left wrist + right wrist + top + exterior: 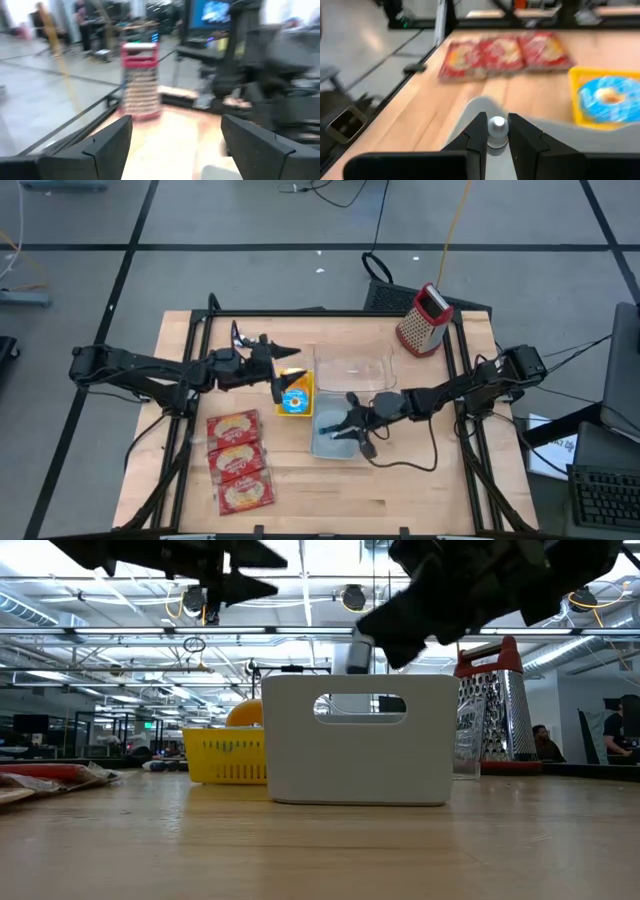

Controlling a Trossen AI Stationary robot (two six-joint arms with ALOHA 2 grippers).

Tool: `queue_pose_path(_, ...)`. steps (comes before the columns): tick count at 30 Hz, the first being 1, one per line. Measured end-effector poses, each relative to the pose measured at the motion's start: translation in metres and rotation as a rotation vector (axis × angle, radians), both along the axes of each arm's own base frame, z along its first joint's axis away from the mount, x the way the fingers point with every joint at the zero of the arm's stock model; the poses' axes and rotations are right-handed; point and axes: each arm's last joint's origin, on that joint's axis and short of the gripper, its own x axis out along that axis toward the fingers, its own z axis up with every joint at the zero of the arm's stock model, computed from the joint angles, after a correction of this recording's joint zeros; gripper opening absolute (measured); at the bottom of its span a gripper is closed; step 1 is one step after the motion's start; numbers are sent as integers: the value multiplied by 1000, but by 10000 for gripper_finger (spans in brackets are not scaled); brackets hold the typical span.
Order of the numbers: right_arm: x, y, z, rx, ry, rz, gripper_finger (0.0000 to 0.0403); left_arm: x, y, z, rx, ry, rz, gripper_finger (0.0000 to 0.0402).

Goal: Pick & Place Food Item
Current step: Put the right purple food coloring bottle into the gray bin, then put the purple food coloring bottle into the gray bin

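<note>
My right gripper hangs over the white handled bin, shut on a small grey-white cylinder. The cylinder also shows above the bin's rim in the low view. Left of the bin stands a yellow basket with a round blue packet lying in it. My left gripper is open above the basket's far side, with nothing between its fingers. Three red snack packets lie flat in a row at the near left. My right gripper pinches the small cylinder by its two sides between its two fingers. The fingers come from the table's right side, slanting a little downward. The cylinder is lifted clear, above the white bin's opening.
A clear plastic tub stands behind the white bin. A red-topped box grater stands at the far right corner. A black cable trails on the wood near the bin. A raised black frame runs along the table's sides.
</note>
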Motion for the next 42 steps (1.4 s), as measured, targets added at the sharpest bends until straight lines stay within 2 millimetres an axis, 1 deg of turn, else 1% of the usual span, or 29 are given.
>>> queue_pose_path(3, -4, 1, -8, -18, 92, 8, 48, -1, 3, -2, -32, 15, 65, 301)
queue_pose_path(6, -6, 1, -13, -20, 150, 1, 50, -2, 5, -3, -70, 13, 89, 294)
queue_pose_path(11, -8, 4, -14, 22, 179, 20, 53, -2, 8, -5, -102, 18, 106, 283)
queue_pose_path(14, -8, 4, -14, 39, 186, 9, 64, -2, 9, -6, -109, 32, 132, 278)
queue_pose_path(17, -7, 4, -13, 44, 179, 7, 89, -3, 10, -8, -105, 43, 174, 280)
queue_pose_path(22, -6, 4, -11, 69, 158, -1, 149, -4, 11, -10, -104, 62, 194, 292)
queue_pose_path(26, -5, 5, -8, 72, 121, 4, 191, -6, 14, -19, -144, 131, 280, 296)
queue_pose_path(29, -4, 5, -6, 51, 89, 15, 209, -12, 25, -30, -216, 208, 403, 296)
queue_pose_path(33, 0, 1, 0, 27, 15, 16, 219, -23, 47, -47, -290, 332, 579, 296)
queue_pose_path(36, 3, -7, 6, 32, -55, -7, 221, -35, 66, -61, -370, 420, 706, 296)
queue_pose_path(40, 6, -19, 13, 43, -123, -47, 219, -52, 91, -75, -531, 475, 881, 296)
queue_pose_path(42, 7, -25, 16, 43, -144, -64, 217, -61, 102, -82, -577, 510, 956, 296)
